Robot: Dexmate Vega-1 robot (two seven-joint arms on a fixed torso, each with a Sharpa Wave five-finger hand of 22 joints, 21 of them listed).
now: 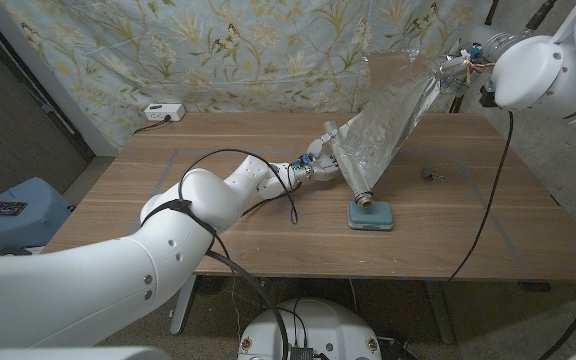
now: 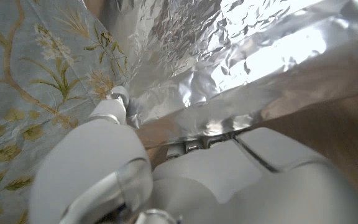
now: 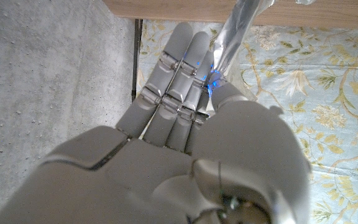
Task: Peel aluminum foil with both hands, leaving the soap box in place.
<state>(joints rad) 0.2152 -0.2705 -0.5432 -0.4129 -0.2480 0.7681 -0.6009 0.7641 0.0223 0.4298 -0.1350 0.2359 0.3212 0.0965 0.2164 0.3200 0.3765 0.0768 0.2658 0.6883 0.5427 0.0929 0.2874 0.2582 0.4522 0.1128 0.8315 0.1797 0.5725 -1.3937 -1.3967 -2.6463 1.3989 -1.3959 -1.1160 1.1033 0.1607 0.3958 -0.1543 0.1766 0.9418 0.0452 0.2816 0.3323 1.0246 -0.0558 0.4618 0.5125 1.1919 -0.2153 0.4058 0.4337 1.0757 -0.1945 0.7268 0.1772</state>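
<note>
A crinkled sheet of aluminum foil [image 1: 383, 125] stretches taut above the table, from over the teal soap box [image 1: 370, 217] up toward the back right. Its low end is the end of the foil roll, held above the box. My left hand [image 1: 315, 165] grips the foil roll well above the table; the left wrist view has the foil [image 2: 229, 50] spread close over that hand [image 2: 166, 168]. My right hand [image 1: 456, 70] holds the sheet's upper end high over the table's far right. In the right wrist view, that hand [image 3: 185, 99] pinches a foil strip [image 3: 234, 28] between thumb and fingers.
A small dark metal object [image 1: 431, 174] lies on the wooden table [image 1: 168, 215] to the right of the box. A white power strip [image 1: 163, 111] sits at the back left edge. A floral curtain [image 1: 218, 50] hangs behind. A black cable [image 1: 268, 165] loops over my left arm.
</note>
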